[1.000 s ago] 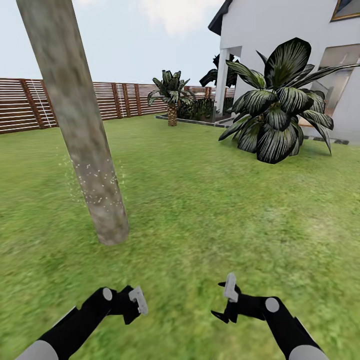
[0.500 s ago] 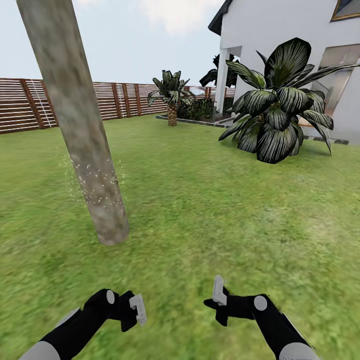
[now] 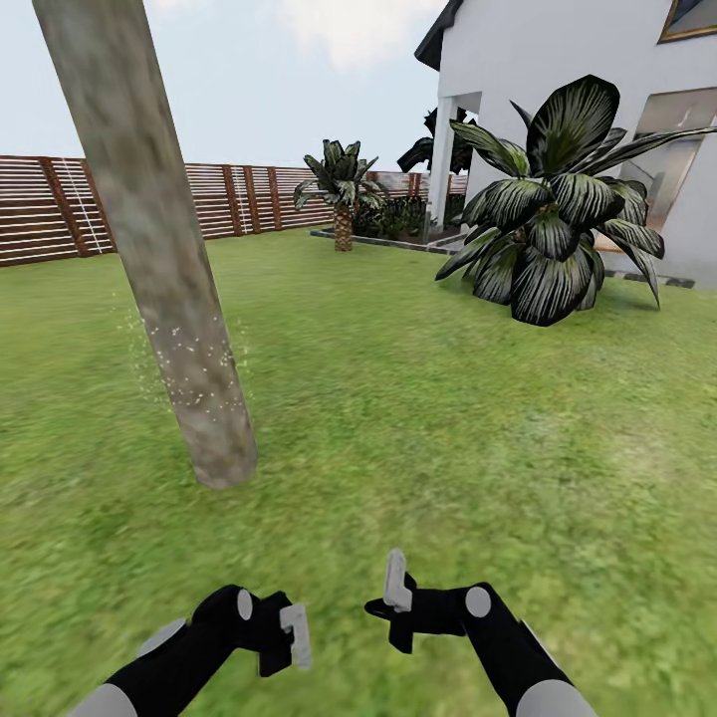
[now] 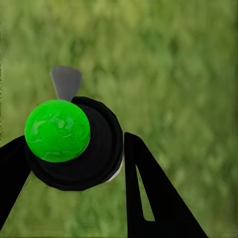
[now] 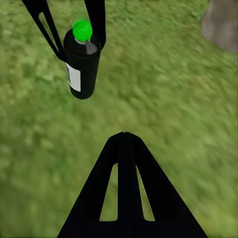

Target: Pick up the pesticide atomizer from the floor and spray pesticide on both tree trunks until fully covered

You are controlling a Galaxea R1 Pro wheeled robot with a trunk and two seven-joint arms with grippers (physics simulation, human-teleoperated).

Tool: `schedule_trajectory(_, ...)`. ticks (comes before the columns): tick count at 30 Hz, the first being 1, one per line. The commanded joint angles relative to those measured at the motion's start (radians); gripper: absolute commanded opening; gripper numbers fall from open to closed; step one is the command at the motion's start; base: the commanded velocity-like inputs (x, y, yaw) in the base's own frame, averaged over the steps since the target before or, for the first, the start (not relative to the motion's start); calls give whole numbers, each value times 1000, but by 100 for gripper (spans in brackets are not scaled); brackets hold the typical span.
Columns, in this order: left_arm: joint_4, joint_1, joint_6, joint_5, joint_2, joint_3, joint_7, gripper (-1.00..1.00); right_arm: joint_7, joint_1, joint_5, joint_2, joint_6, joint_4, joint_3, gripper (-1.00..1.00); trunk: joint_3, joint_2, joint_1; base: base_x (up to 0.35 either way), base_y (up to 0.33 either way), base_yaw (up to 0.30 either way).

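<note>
Green lawn (image 3: 418,418) spreads to a brown slatted fence (image 3: 149,204) and a white house (image 3: 568,90) at the far right. Low over the near grass, the left gripper (image 4: 74,148) pinches the pesticide atomizer (image 4: 74,144), a black bottle with a bright green cap; the right wrist view shows the same bottle (image 5: 82,62) gripped at its neck between the left gripper's two black fingers, its pale label facing sideways. From the head camera the left gripper (image 3: 289,637) looks like a dark lump with a grey piece, and the bottle itself is hard to make out there. Just beside it, the right gripper (image 3: 393,597) holds nothing, its fingers (image 5: 124,188) pressed together. Ahead on the left rises the thick, pale mottled tree trunk (image 3: 159,249), its lower part flecked with small white specks. Farther off stand a broad-leaved plant (image 3: 548,219) before the house and a small palm (image 3: 342,189) near the fence.
</note>
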Motion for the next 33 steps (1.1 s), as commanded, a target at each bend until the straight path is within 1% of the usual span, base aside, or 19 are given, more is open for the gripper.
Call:
schedule_trajectory(1,0,0,0,-9,-11,1,0,-100,0,0,0,1,0,0,0,-100,0,0,0,0,0,0)
schedule_trajectory(4,0,0,-1,-16,-36,0,0,-100,0,-1,0,2,0,0,1,-100,0,0,0,0,0,0)
schedule_trajectory(9,0,0,-1,-18,-63,-1,0,-100,0,-1,-1,2,0,-1,1,-100,0,0,0,0,0,0)
schedule_trajectory(13,0,0,0,-18,-69,-1,0,-100,0,-1,-3,14,1,-19,2,-100,0,0,0,0,0,0)
schedule_trajectory(15,0,0,0,-18,-70,-1,0,-100,0,-1,-4,29,1,-25,2,-100,0,0,0,0,0,0)
schedule_trajectory(18,0,1,0,-18,-70,-1,0,-100,0,-1,-5,41,1,-27,3,-100,0,0,0,0,0,0)
schedule_trajectory(23,0,0,0,-20,-74,1,4,-100,0,-1,-5,45,1,-28,3,-100,0,0,0,0,0,0)
schedule_trajectory(28,-1,0,-5,-20,-86,4,7,-100,0,-1,-5,45,1,-27,3,-100,0,0,0,0,0,0)
schedule_trajectory(33,0,0,-7,-7,-88,6,8,-100,0,-1,-5,46,1,-28,3,-100,0,0,0,0,0,0)
